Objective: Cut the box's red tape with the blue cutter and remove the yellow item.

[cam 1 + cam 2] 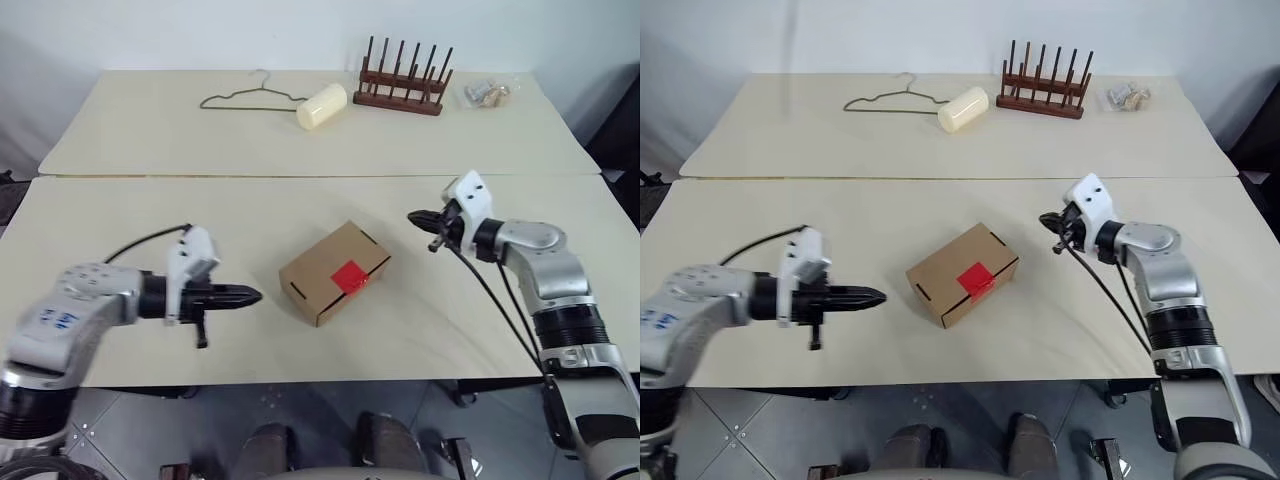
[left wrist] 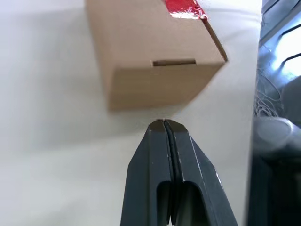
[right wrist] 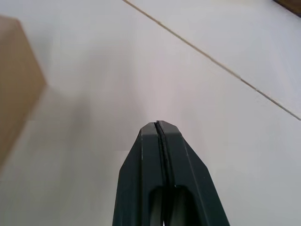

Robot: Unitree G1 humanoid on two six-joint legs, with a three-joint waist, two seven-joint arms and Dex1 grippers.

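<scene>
The brown cardboard box (image 1: 334, 272) lies closed in the middle of the near table, with the red tape (image 1: 348, 277) on its front edge. My left gripper (image 1: 252, 295) is shut and empty, a short way to the left of the box and pointing at its end face (image 2: 160, 84). My right gripper (image 1: 414, 216) is shut and empty too, off to the right of the box and a little behind it, pointing left. The box's edge (image 3: 16, 84) shows in the right wrist view. The blue cutter and the yellow item are out of view.
On the far table lie a wire hanger (image 1: 250, 96), a pale cream roll (image 1: 321, 106), a dark wooden peg rack (image 1: 402, 80) and a small clear bag (image 1: 487, 93). A seam (image 1: 300, 176) divides the two tables.
</scene>
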